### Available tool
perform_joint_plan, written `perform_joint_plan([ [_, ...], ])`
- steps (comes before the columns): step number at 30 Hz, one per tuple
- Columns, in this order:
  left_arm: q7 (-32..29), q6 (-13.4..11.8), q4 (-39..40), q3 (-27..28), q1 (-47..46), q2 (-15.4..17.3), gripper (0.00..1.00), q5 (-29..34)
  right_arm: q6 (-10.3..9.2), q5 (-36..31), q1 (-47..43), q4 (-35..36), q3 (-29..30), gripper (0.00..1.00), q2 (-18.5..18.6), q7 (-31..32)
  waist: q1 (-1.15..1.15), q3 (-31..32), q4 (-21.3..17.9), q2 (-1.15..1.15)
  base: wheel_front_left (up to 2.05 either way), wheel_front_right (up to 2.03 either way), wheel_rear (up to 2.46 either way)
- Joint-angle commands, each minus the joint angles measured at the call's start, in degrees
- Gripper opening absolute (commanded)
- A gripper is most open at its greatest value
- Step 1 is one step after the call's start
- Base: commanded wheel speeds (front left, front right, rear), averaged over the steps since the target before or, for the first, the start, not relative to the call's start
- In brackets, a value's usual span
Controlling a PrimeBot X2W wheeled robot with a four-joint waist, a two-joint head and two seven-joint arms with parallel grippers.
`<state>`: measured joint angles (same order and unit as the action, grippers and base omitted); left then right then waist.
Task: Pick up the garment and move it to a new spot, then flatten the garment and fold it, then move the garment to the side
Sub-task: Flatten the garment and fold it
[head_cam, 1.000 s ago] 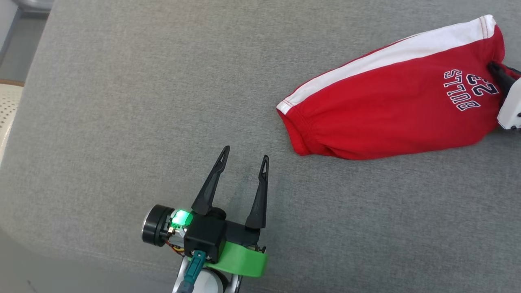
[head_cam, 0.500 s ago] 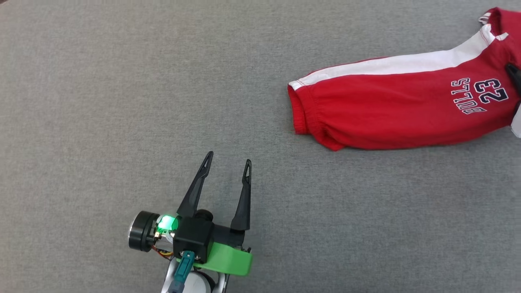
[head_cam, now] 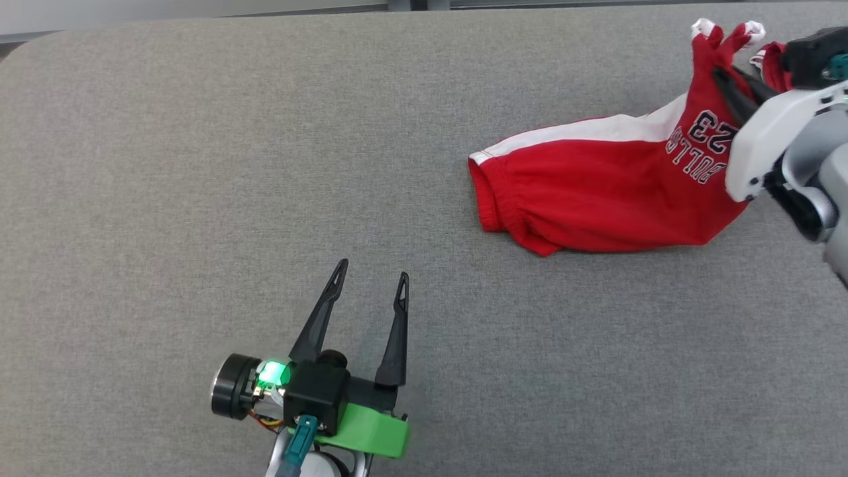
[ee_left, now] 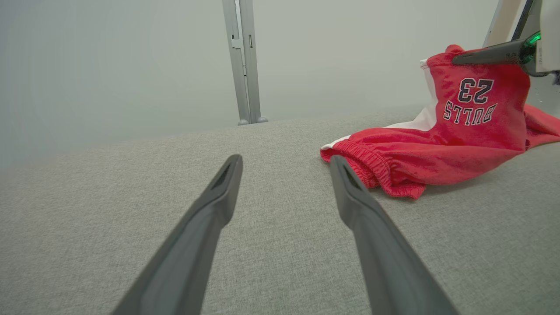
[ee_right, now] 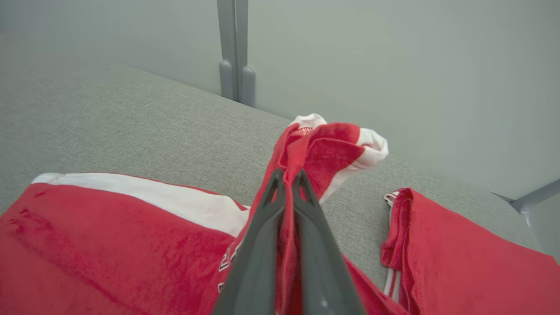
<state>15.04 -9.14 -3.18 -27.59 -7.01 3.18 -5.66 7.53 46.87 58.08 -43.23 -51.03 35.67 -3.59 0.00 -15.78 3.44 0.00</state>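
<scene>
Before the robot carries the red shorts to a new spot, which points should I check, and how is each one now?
Right gripper, fingers shut on the red Bulls shorts: ok.
Cloth sits between both fingers, near a leg hem: ok.
Shorts wholly off the grey fabric surface: not ok; the waistband rests on it.
Left gripper open, apart from the shorts: ok.
Grip firm enough for the full weight: cannot tell.

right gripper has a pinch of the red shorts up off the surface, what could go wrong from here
1. The right gripper is shut on just a small bunch near one leg hem of the red shorts; the cloth might slip out.
2. The waistband end lies on the grey surface, so it may drag and bunch.
3. The left gripper is open and apart, giving no backup.
</scene>
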Motion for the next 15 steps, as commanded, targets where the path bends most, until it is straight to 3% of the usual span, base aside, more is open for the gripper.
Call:
perform_joint_plan([
  [1,0.16,0.01,-0.02,0.13,1.07,0.07,1.0,-0.01,-0.11,-1.27,-1.11,-0.43,0.69,0.0,-1.55,0.33,0.0,1.05,1.08,0.0,0.0,0.0,0.0],
  [6,0.16,-0.07,0.32,0.21,1.78,-0.03,1.0,-0.24,-0.1,-6.58,-3.62,-0.89,4.41,0.0,-8.4,1.16,0.0,1.86,2.07,0.0,0.0,0.0,0.0],
  [15,0.16,0.2,0.29,0.21,2.2,-0.14,1.0,-0.07,-0.1,-17.45,-10.16,5.1,12.53,0.0,-16.78,3.3,0.0,1.91,2.9,0.0,0.0,0.0,0.0],
])
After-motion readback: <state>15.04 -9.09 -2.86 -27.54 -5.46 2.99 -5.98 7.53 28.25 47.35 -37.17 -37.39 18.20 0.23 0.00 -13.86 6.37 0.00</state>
